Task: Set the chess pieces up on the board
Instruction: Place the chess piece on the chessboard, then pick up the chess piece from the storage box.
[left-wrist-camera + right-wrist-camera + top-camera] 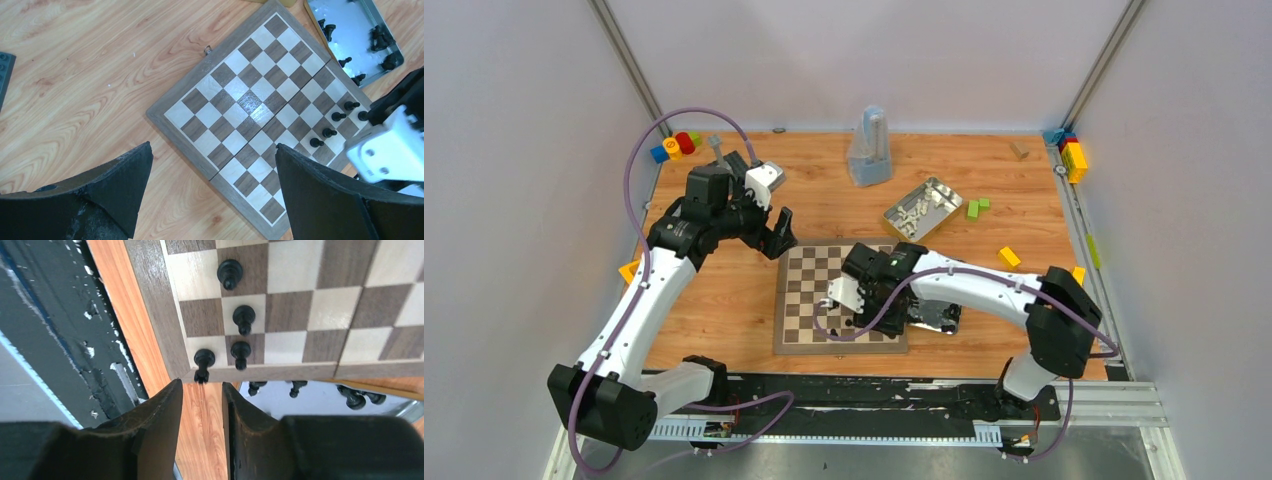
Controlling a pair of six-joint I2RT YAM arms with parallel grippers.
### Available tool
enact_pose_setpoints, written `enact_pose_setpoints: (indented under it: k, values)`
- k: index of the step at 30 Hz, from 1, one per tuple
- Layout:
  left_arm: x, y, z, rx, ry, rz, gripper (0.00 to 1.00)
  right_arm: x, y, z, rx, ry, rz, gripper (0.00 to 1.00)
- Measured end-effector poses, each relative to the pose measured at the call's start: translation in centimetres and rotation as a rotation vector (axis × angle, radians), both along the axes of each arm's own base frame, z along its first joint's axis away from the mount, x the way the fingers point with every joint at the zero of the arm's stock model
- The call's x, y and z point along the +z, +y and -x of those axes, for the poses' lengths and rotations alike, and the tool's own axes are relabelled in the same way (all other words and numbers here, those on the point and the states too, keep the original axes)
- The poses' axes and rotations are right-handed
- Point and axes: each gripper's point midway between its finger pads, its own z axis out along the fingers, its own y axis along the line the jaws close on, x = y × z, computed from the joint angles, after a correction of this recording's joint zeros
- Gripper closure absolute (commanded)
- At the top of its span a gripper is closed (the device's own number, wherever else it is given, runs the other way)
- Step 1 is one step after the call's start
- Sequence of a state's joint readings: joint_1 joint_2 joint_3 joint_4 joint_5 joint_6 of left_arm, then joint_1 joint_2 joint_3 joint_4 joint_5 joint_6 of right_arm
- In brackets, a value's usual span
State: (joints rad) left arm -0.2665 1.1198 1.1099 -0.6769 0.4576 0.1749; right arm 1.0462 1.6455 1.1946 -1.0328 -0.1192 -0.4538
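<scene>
The board (pixel 839 300) lies in front of the arms. Several black chess pieces (pixel 328 132) stand in a short row near one corner of the board (pixel 240 100). My right gripper (pixel 201 385) hangs over that corner, its jaws apart with only bare wood between them. A black piece (pixel 204 360) stands on the corner square just beyond its fingertips, untouched. More black pieces lie in a metal tin (pixel 320 395) beside the board. My left gripper (pixel 212 145) is wide open and empty, high above the board's far left edge (pixel 779 235). Pale pieces sit in a second tin (pixel 922 208).
A grey upright object (pixel 869 150) stands at the back. Green blocks (pixel 977 207) and a yellow block (pixel 1009 256) lie right of the board. Coloured blocks sit in the far left corner (pixel 676 146) and far right corner (pixel 1072 155). A black rail (pixel 60 340) runs along the near edge.
</scene>
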Motion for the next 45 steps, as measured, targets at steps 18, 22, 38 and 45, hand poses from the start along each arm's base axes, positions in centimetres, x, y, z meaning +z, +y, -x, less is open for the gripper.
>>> enact_pose_setpoints:
  k: [18,22,38,45]
  values:
    - [0.1,0.4,-0.1,0.016,-0.014,-0.014,0.00,3.1,-8.7,-7.0,-0.519,0.025,-0.306,0.59]
    - [0.6,0.4,0.0,0.016,-0.032,-0.009,0.00,0.9,-9.1,-6.5,-0.539,0.067,-0.296,0.59]
    - [0.8,0.4,-0.1,0.014,-0.047,-0.007,0.00,-3.0,-7.8,-9.0,-0.489,0.095,-0.318,0.60]
    - [0.6,0.4,-0.1,0.011,-0.045,-0.010,0.00,-3.3,-7.4,-8.8,-0.466,0.117,-0.335,0.61]
